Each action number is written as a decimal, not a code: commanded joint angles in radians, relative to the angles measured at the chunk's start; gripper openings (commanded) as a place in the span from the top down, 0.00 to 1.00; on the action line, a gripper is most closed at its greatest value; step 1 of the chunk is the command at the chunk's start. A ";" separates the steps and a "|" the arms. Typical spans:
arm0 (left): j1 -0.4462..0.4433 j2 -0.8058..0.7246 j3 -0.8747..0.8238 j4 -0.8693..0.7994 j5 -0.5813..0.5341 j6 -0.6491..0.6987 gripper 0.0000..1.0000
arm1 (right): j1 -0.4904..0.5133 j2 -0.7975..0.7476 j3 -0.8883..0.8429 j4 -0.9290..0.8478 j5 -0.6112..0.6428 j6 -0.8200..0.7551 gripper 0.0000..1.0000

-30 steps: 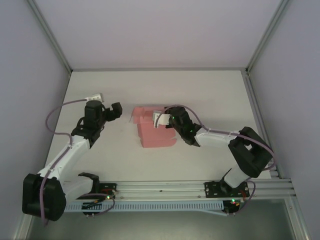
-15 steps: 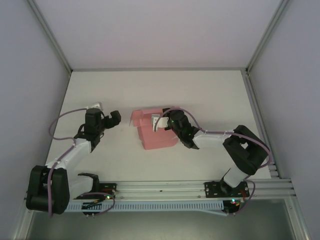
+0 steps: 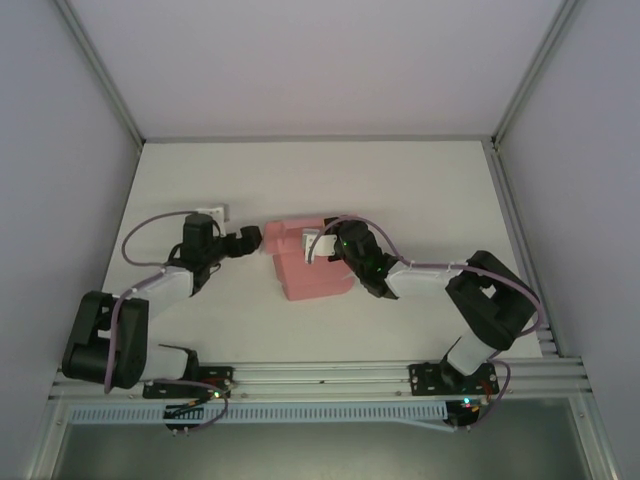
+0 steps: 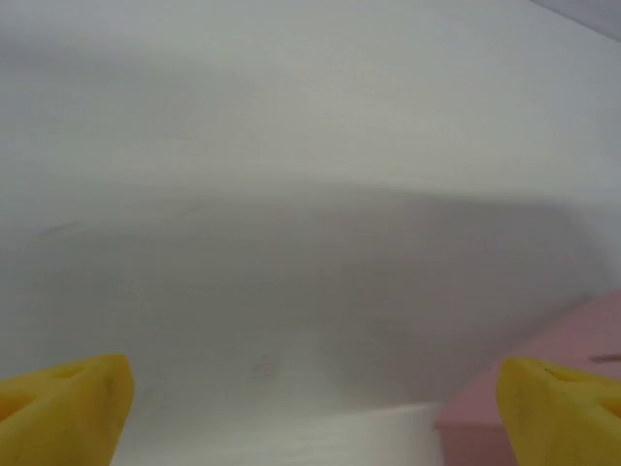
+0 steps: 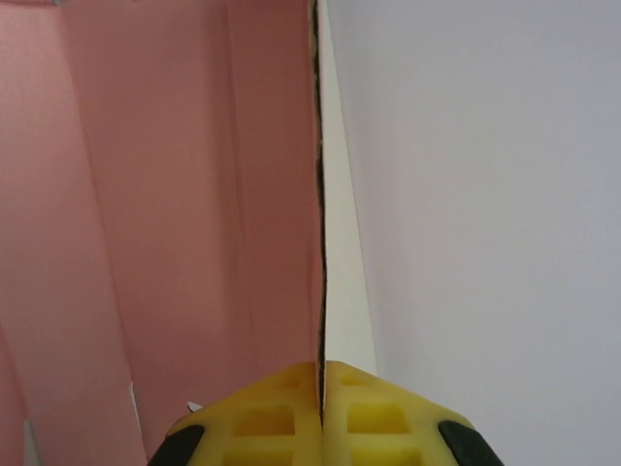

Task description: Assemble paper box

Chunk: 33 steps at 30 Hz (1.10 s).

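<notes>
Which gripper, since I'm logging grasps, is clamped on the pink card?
The right gripper: its jaws are closed on an edge of the paper box, while the left gripper stands open beside it.

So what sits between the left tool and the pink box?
Nothing but bare table, top view: the left tool hangs open right beside the paper box.

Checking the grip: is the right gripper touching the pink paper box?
Touching. The right wrist view shows the right gripper shut on the paper box, its edge pinched between the fingers.

Matt paper box (image 3: 312,274) (creased card).
</notes>
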 commanded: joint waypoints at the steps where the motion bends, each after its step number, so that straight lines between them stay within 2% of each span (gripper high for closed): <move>1: -0.063 0.023 0.043 0.053 0.094 0.118 0.08 | 0.010 -0.023 0.003 -0.002 -0.010 0.033 1.00; 5: -0.128 0.040 0.059 0.040 0.098 0.166 0.13 | 0.010 -0.027 0.009 -0.006 0.000 0.038 1.00; 13: -0.174 0.024 0.063 0.048 0.105 0.186 0.20 | 0.010 -0.022 0.024 -0.057 0.015 0.046 1.00; 21: -0.188 0.011 0.060 0.086 0.228 0.187 0.20 | 0.010 -0.018 0.035 -0.082 0.014 0.064 1.00; 29: -0.197 0.084 0.086 0.094 0.213 0.164 0.19 | 0.010 -0.046 0.032 -0.111 -0.003 0.091 1.00; 33: -0.223 0.051 0.068 0.078 0.191 0.195 0.16 | 0.010 -0.046 0.031 -0.104 0.034 0.081 1.00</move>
